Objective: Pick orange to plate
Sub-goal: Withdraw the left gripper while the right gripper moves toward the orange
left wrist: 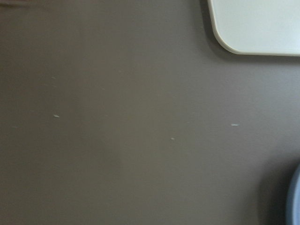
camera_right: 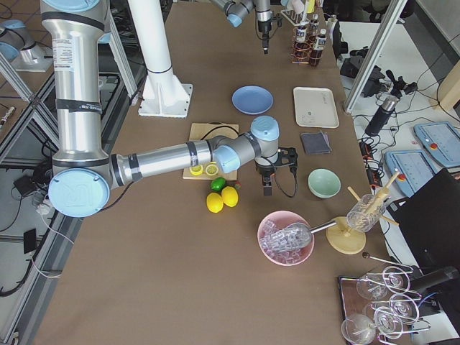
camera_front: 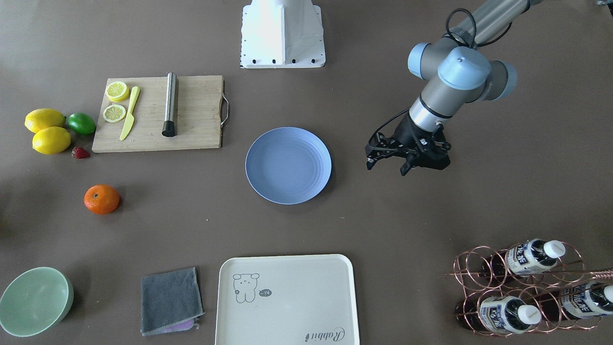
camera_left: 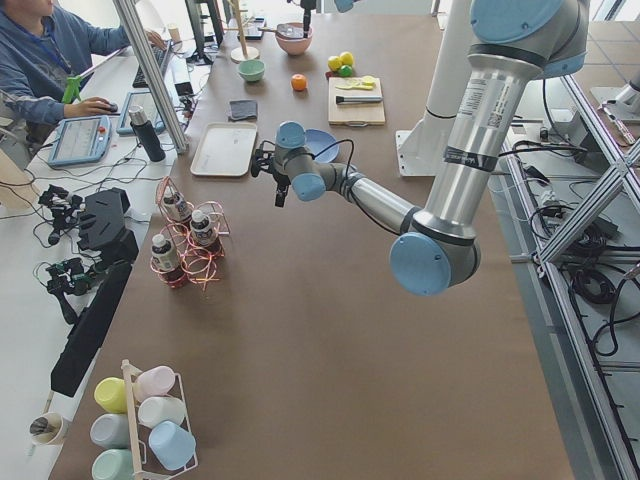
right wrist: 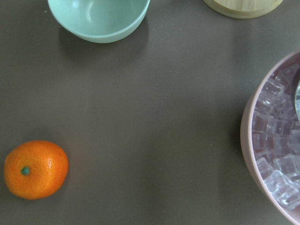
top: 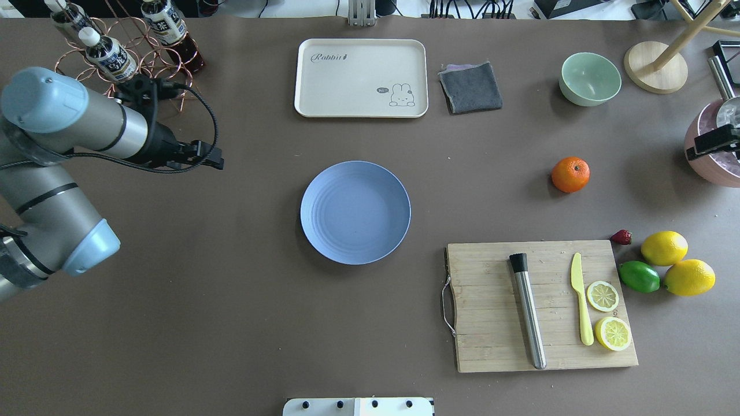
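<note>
Orange (top: 570, 174): lay on the bare table (top: 231, 323), well apart from the plate, on the robot's right side, between the green bowl (top: 590, 78) and the cutting board (top: 543, 306); nothing touched it.
Plate (top: 355, 212): sat mid-table w/ no fruit on it.
L gripper (camera_front: 387, 167): hung over bare table on the other side of the plate from the orange; fingers looked spread, nothing held.
R gripper (camera_right: 266, 188): hovered above the table near the orange, betw. it and the pink ice bowl (right wrist: 276, 154); in its wrist view the fruit sat low and to the left, not centred. Jaw opening could not be told.
Done: no part of the task, judging by the layout; orange not yet gripped or lifted.
Left to do: approx. everything, i.e. centre R gripper over the fruit, descend, grip, lift, carry across to the plate, release.
Likely arm: R, being much the nearer.
</note>
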You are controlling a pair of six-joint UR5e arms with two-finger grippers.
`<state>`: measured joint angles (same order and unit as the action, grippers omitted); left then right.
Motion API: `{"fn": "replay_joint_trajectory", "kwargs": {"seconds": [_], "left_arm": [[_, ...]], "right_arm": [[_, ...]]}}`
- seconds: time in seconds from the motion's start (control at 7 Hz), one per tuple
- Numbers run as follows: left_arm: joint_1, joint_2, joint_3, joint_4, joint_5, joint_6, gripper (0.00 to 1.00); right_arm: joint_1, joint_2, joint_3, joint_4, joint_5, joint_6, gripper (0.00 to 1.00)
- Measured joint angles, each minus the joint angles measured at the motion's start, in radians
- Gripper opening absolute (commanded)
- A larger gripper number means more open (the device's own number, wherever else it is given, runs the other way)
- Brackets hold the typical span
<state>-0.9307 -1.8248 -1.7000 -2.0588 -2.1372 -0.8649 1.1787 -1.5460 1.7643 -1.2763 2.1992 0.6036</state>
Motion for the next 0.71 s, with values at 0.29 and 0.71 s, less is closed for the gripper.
{"fn": "replay_joint_trajectory", "kwargs": {"seconds": [0.29,0.71], "left_arm": [[-0.244,0.077,-0.011,0.176,-0.135,0.412,0.98],[-0.497,0.112,-0.012,0.504,-0.201,0.948,0.98]], "right_arm": [[-0.078,0.081,-0.063,-0.003,-0.05,0.075,1.0],[-0.119,0.154,-0.127,-0.005,-0.059,0.104,1.0]]}}
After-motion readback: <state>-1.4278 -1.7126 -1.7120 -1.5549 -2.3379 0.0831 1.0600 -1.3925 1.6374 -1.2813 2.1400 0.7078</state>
